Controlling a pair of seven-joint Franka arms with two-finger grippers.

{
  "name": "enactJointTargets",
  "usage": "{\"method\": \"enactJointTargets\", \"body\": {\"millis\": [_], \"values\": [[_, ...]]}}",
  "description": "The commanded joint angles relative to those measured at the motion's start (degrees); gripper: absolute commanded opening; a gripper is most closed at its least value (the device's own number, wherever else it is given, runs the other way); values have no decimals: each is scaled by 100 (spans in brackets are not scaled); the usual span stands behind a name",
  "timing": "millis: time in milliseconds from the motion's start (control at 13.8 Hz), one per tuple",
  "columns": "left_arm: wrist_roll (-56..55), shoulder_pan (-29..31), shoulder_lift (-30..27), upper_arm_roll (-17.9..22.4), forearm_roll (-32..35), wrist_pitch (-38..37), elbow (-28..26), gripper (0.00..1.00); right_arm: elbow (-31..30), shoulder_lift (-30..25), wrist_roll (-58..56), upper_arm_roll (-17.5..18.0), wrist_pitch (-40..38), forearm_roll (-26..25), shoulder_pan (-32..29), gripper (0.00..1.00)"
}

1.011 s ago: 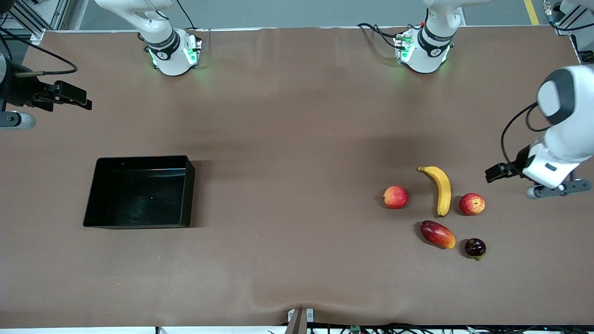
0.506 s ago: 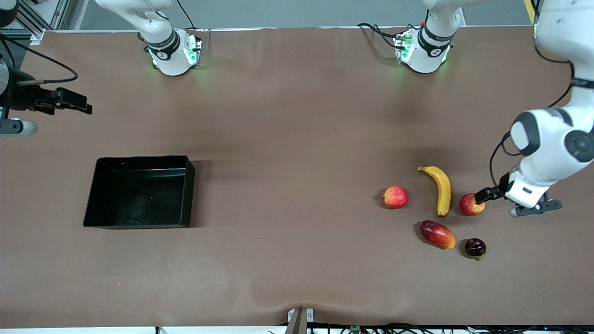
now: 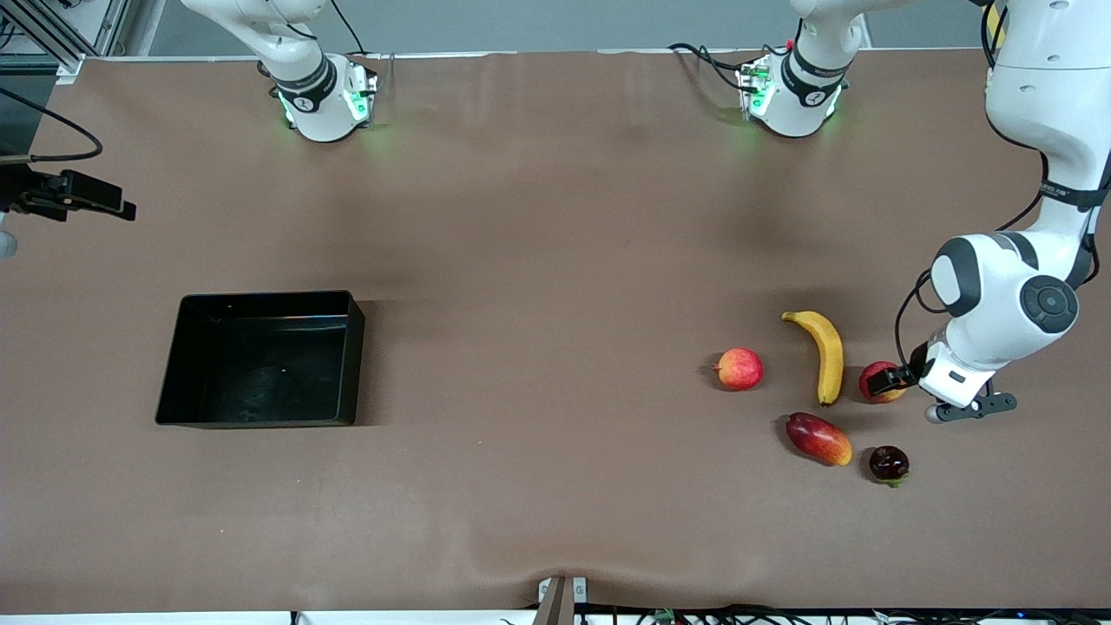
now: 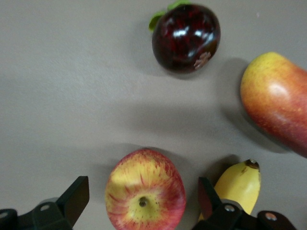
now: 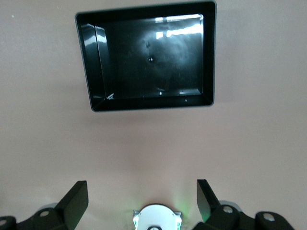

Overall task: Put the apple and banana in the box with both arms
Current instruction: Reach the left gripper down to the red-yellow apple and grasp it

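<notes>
Hovering over the apple [image 4: 145, 189] beside the banana [image 3: 825, 353], the left gripper [image 4: 139, 203] gapes unclenched; the right gripper [image 5: 141, 201], also spread, waits above the table near the box [image 5: 96, 72].

5 fruits lie on the brown desk [image 3: 538, 260]: a banana, two pinkish-red round fruits [image 3: 739, 369], an elongated red-yellow mango [image 3: 818, 438] nearer the front camera, and a dark glossy plum [image 3: 889, 463] with a green leaf beside the mango.
</notes>
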Motion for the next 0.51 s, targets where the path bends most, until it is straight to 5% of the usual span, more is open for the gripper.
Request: {"method": "enactJointTargets", "body": {"millis": [0,144,217,433], "values": [[6,15,210,-28,10,-13,129,100,-211,235,-48,61,439,-11,-66,100],[41,24,220,-28,10,-13,112,100,-229,639,-48,53,791,-29,-119,100],[50,24,220,-28,19,-22,103,92,-229,841,-48,44,1011,-38,-163,100],[41,24,159,-37,54,-83,103,0,-229,1543,-48,52,1678,-38,-374,100]]}}
